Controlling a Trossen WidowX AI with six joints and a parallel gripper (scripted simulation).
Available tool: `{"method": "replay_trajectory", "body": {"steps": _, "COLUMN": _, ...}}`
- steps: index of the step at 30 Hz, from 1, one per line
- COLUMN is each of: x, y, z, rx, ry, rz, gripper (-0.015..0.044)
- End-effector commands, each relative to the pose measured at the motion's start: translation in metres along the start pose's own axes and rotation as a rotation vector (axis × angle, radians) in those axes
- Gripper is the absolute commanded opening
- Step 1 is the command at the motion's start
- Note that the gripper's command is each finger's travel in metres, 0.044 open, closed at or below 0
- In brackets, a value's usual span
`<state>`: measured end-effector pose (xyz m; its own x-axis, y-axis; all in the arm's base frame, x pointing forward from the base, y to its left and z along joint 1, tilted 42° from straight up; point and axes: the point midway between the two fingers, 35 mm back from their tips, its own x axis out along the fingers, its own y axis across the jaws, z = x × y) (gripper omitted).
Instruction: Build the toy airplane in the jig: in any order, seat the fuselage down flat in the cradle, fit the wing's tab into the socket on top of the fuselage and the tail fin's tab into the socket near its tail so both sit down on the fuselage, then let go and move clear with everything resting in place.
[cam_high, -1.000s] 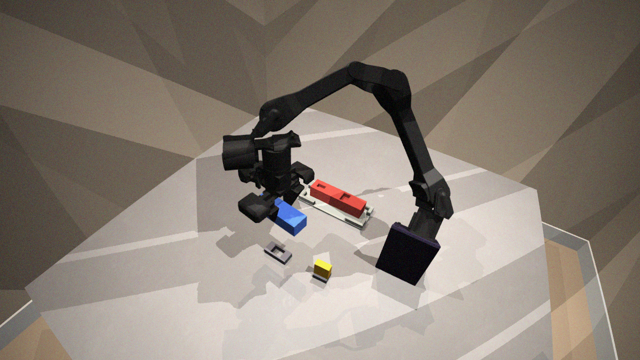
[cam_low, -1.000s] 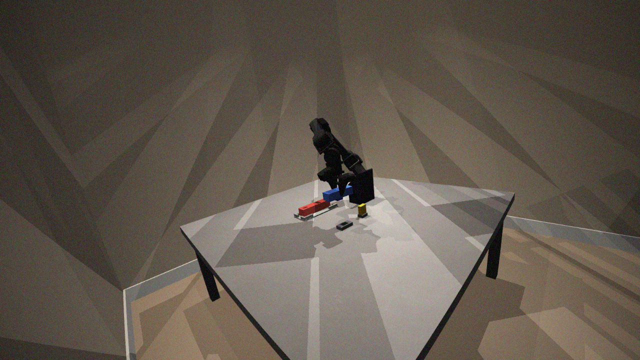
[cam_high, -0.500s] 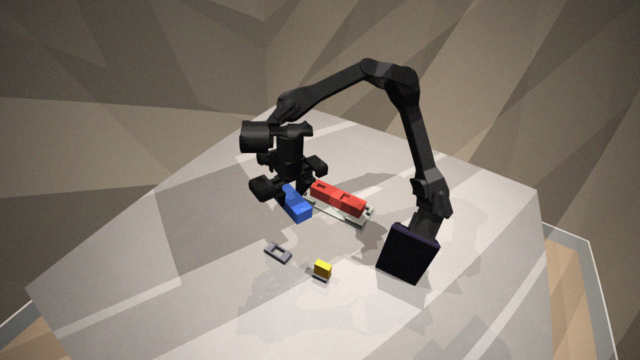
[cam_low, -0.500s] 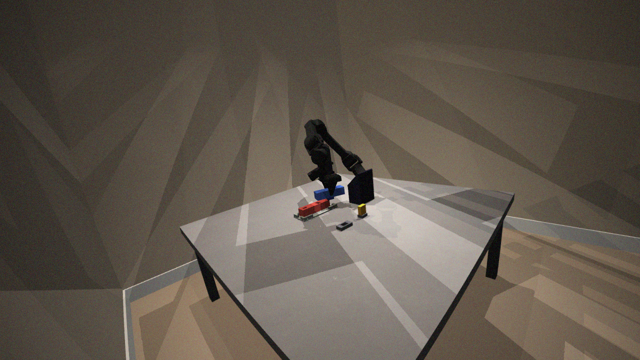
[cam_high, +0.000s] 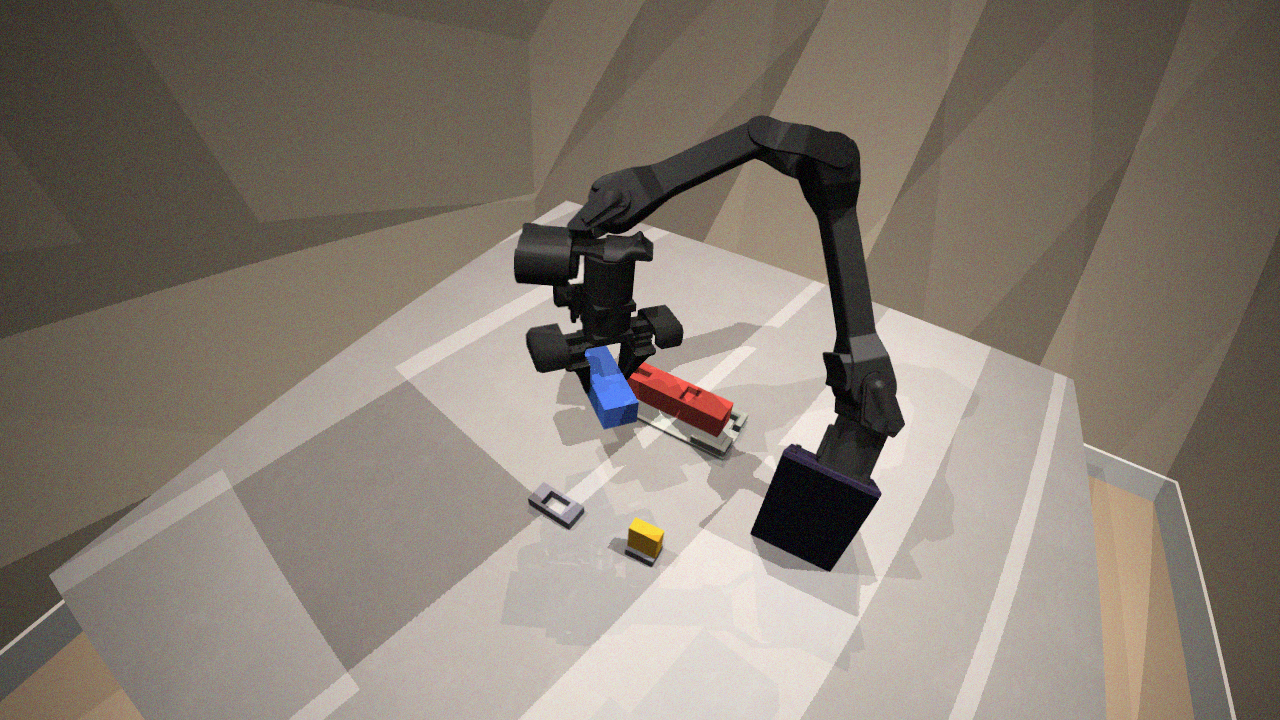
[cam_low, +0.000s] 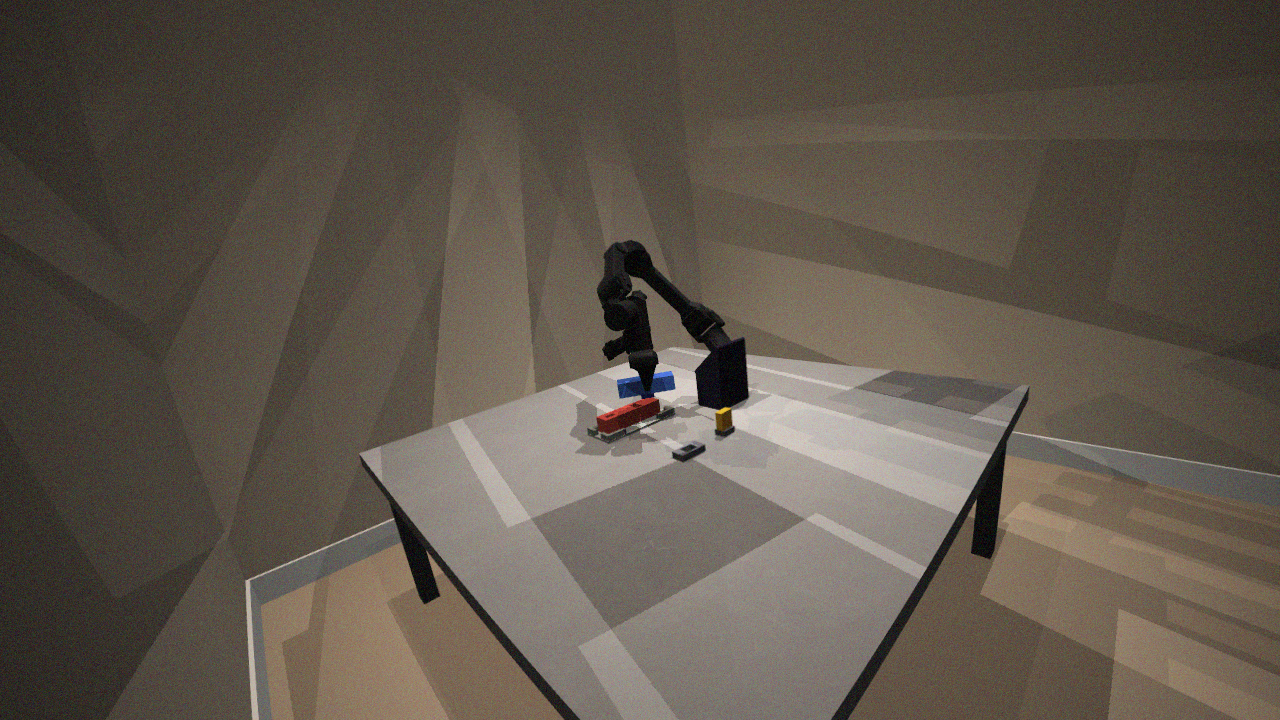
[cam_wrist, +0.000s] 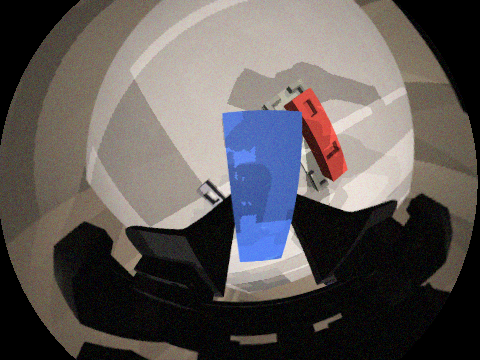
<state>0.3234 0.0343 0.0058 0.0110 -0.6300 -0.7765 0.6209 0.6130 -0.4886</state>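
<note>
My gripper is shut on the blue wing and holds it raised above the table, near the red fuselage and at an angle to it. The red fuselage lies lengthwise in the pale cradle and looks flat. Both sockets in its top look empty. The yellow tail fin stands upright on a small dark base. The wing's tab is hidden in the wrist view.
A grey holder with a rectangular opening lies on the table, to the left of the tail fin in the top view. The arm's dark base block stands to the right of the cradle there.
</note>
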Motion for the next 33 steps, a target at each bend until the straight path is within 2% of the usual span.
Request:
{"method": "replay_trajectory", "body": {"steps": 1, "x": 0.001, "y": -0.012, "z": 0.007, "rx": 0.077, "ry": -0.006, "rz": 0.004, "gripper": 0.0}}
{"method": "replay_trajectory", "body": {"steps": 33, "x": 0.02, "y": -0.112, "z": 0.032, "rx": 0.664, "ry": -0.025, "rz": -0.009, "gripper": 0.0}}
